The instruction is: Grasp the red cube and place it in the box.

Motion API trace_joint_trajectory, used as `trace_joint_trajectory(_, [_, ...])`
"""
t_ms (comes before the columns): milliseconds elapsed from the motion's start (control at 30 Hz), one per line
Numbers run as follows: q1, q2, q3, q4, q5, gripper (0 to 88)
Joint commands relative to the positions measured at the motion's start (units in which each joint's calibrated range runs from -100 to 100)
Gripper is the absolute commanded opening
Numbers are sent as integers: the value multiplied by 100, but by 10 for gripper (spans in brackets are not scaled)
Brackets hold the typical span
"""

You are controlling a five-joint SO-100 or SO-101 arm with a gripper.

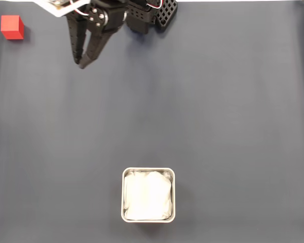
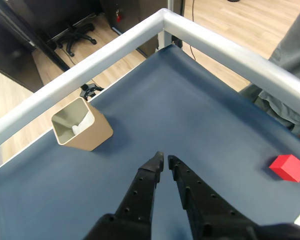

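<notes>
The red cube (image 1: 12, 27) sits on the dark blue mat in the top left corner of the fixed view; in the wrist view the cube (image 2: 289, 167) lies far right, well clear of the fingers. The box (image 1: 148, 195), white-rimmed with a white lining, stands at the bottom centre of the fixed view; the wrist view shows the box (image 2: 81, 126) at the left with tan sides. My black gripper (image 1: 82, 64) hangs near the top edge, right of the cube, its tips nearly together with nothing between them. In the wrist view the gripper (image 2: 165, 159) shows just a narrow slit.
A silver metal rail (image 2: 140, 37) frames the mat's far edges in the wrist view, with wooden floor and an office chair base beyond. A person's grey-clothed leg (image 2: 295, 55) stands past the right rail. The arm's black base (image 1: 147, 15) sits at the top centre.
</notes>
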Motion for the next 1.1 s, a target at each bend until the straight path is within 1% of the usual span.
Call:
trace_joint_trajectory(0, [292,85,-292,-139,39,0])
trace_joint_trajectory(1067, [2231,891,-320,-508,63,0])
